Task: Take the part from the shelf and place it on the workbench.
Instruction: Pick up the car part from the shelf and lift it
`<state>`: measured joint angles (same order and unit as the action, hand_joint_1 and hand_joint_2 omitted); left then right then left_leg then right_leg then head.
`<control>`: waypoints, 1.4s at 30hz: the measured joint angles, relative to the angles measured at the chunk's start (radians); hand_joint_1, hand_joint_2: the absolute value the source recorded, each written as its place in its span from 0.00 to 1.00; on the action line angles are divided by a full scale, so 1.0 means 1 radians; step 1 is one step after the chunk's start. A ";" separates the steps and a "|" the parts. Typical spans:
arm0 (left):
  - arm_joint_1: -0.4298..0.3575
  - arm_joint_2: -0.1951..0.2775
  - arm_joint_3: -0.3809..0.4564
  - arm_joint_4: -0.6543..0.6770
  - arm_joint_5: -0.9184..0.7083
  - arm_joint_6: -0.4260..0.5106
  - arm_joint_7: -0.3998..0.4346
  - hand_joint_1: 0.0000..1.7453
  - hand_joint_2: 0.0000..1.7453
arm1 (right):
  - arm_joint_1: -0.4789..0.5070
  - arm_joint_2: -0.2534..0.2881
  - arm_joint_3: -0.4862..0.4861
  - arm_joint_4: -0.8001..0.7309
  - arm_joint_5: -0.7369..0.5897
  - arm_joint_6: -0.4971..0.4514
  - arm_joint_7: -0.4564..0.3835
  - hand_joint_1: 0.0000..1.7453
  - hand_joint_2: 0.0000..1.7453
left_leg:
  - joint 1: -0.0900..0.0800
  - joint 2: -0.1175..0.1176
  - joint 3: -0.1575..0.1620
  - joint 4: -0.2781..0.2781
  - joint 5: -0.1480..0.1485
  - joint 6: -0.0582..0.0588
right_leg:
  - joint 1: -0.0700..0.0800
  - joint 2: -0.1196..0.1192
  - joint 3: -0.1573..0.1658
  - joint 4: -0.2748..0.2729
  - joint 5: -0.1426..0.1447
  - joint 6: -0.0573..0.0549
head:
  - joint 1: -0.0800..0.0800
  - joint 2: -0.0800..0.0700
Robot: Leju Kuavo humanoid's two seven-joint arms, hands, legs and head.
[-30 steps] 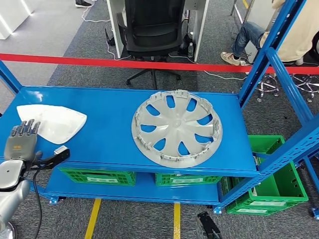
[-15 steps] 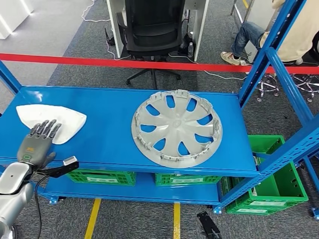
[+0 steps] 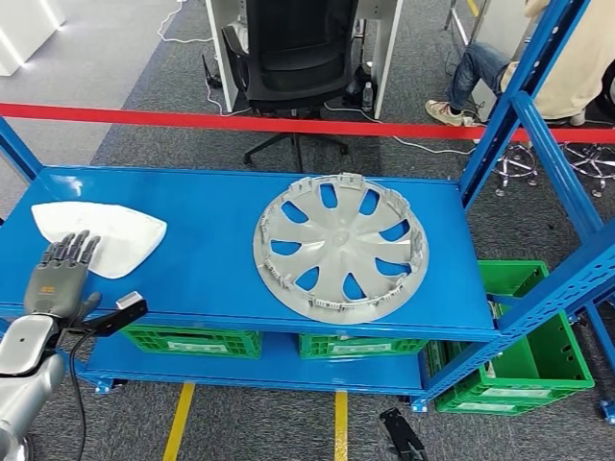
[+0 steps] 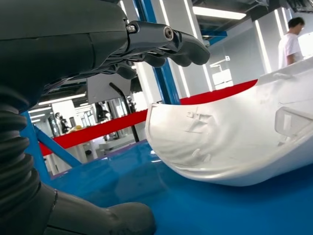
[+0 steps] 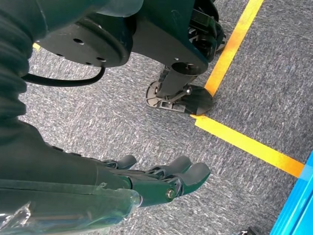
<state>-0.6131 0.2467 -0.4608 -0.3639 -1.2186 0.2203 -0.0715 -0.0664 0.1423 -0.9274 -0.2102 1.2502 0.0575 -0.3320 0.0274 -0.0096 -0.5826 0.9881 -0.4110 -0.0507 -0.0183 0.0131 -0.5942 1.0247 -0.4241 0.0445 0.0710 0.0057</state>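
White part (image 3: 102, 236) lying crosswise, tip seemingly rightward, left hand (image 3: 58, 279) beside

A smooth, glossy white plastic part (image 3: 102, 235) is seen just ahead of the dark matt fingers (image 3: 69, 248); the shelf (image 3: 210, 259) beneath is smooth blue painted metal.

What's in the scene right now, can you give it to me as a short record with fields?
shelf: blue, top level holds two parts
white part: at the shelf's left end
hubcap: silver, lying flat mid-shelf, untouched
left hand: open, fingers at the white part's near edge, not gripping it
right hand: open, hanging above the floor
under the shelf: green crates
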 joint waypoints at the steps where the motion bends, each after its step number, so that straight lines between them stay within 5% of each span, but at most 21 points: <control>1: 0.000 -0.001 0.001 0.000 -0.001 -0.002 0.004 0.00 1.00 | 0.000 0.000 0.000 0.000 0.000 0.000 0.000 0.00 1.00 | 0.000 0.000 0.000 0.000 0.000 0.000 | 0.000 0.000 0.000 0.000 0.000 0.000 | 0.000 0.000; 15: -0.001 -0.006 0.005 0.000 -0.003 -0.007 0.011 0.02 1.00 | 0.000 0.000 0.000 0.000 0.000 0.000 0.001 0.00 1.00 | 0.000 0.000 0.000 0.000 0.000 0.000 | 0.000 0.000 0.000 0.000 0.000 0.000 | 0.000 0.000; 19: -0.001 -0.008 0.005 0.000 -0.011 -0.017 0.047 0.96 1.00 | 0.000 0.000 0.000 0.000 -0.002 0.000 0.003 0.00 1.00 | 0.000 0.000 0.000 0.000 0.000 0.000 | 0.000 0.000 0.000 0.000 0.000 0.000 | 0.000 0.000; 20: -0.001 -0.009 0.005 0.000 -0.013 -0.022 0.061 0.99 1.00 | 0.001 0.000 0.000 0.000 -0.004 -0.001 0.004 0.00 1.00 | 0.000 0.000 0.000 0.000 0.000 0.000 | 0.000 0.000 0.000 0.000 0.000 0.000 | 0.000 0.000; 34: 0.010 -0.009 0.018 0.000 -0.020 -0.052 0.091 0.99 1.00 | 0.007 0.000 0.000 0.000 -0.013 -0.004 0.006 0.00 1.00 | 0.000 0.000 -0.001 0.000 0.000 0.000 | 0.000 0.000 -0.001 0.000 0.000 0.000 | 0.000 0.000; 39: 0.011 -0.007 0.026 0.000 -0.028 -0.053 0.091 0.82 1.00 | 0.008 0.000 0.000 0.000 -0.014 -0.004 0.005 0.00 1.00 | 0.000 0.000 -0.002 0.000 0.000 0.000 | 0.000 0.000 -0.002 0.000 0.000 0.000 | 0.000 0.000; 42: 0.011 -0.006 0.029 0.000 -0.030 -0.051 0.091 0.54 1.00 | 0.007 0.000 0.000 0.000 -0.014 -0.002 0.004 0.00 1.00 | 0.000 0.000 -0.002 0.000 0.000 0.000 | 0.000 0.000 -0.002 0.000 0.000 0.000 | 0.000 0.000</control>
<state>-0.6017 0.2402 -0.4322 -0.3639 -1.2485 0.1689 0.0195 -0.0589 0.1423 -0.9277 -0.2102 1.2361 0.0555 -0.3277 0.0274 -0.0096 -0.5846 0.9881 -0.4110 -0.0508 -0.0183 0.0132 -0.5962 1.0248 -0.4241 0.0444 0.0710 0.0057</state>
